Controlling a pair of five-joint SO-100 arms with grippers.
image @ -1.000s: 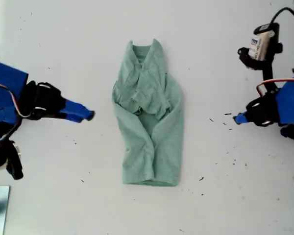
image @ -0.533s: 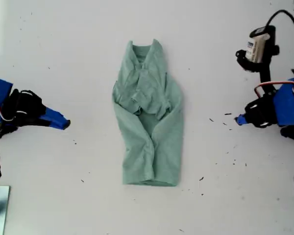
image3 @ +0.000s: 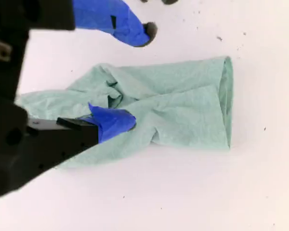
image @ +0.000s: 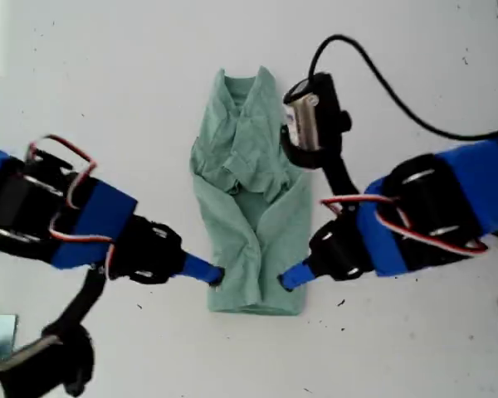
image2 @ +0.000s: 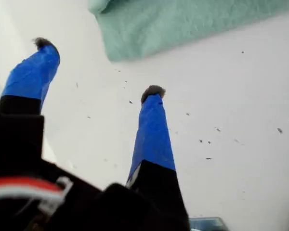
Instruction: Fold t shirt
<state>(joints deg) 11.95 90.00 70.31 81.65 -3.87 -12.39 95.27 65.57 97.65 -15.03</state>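
- Jaws of my first gripper point(image2: 99, 68) stand wide apart, holding nothing, over the bare table point(image: 108, 83) just beside a bottom corner of the t shirt point(image: 249, 191)
- My second gripper point(image3: 137, 76) is spread too, one finger on the cloth, the other off its edge
- The shirt lies mid-table, sides folded in; grasping the hem looks to be the step in hand, and next both likely need to pinch the hem corners

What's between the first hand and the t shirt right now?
Only bare white table with a few dark specks. The first wrist view shows my first hand open, its tips short of the t shirt corner.
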